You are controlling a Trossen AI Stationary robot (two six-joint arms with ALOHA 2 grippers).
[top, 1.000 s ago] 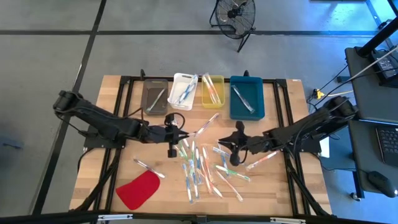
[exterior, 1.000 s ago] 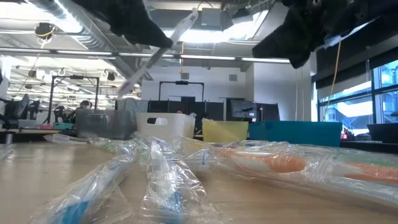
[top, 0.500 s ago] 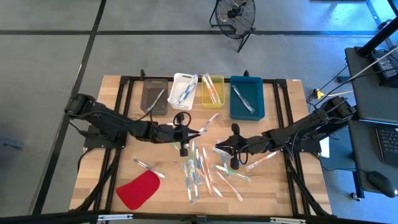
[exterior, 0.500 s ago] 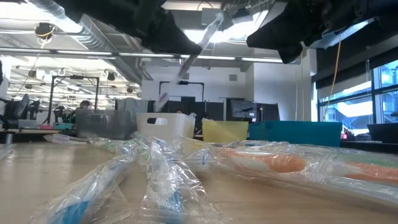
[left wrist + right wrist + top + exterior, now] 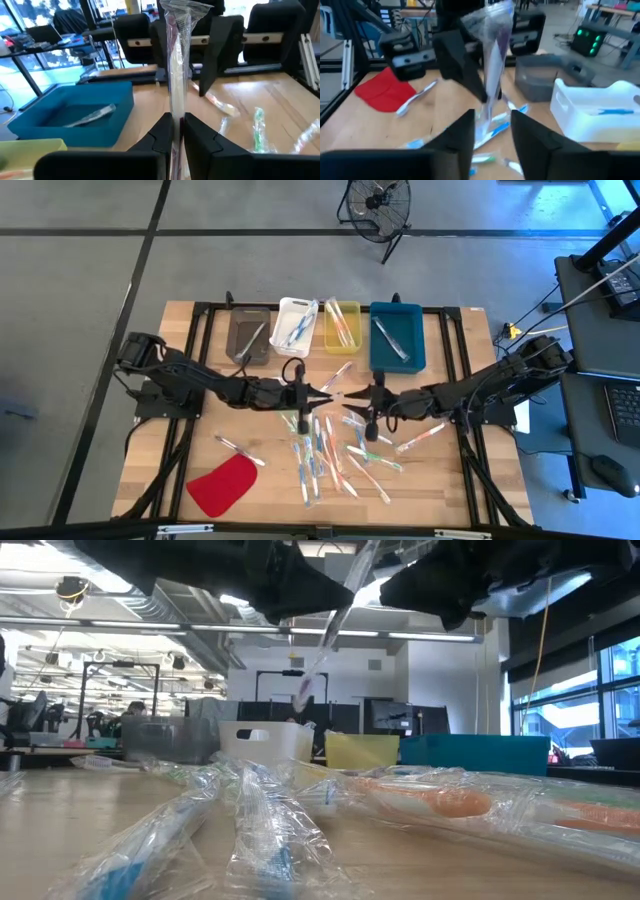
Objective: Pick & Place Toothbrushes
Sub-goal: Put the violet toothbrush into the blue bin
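Overhead, left gripper [image 5: 322, 391] pinching one wrapped toothbrush [image 5: 338, 374], fingers [image 5: 162, 131] pressed together around its middle, lifted clear of the table [image 5: 180, 470]. Held just in front of the yellow bin [image 5: 342, 325], roughly upright. Right gripper [image 5: 350, 395] directly facing it, nearly tip to tip, fingers [image 5: 462, 132] spread with a gap on either side of the wrapper. Loose toothbrushes [image 5: 320, 455] scattered farther out from the yellow bin, below both grippers. Red piece [image 5: 222, 485] beyond, near the table's front edge.
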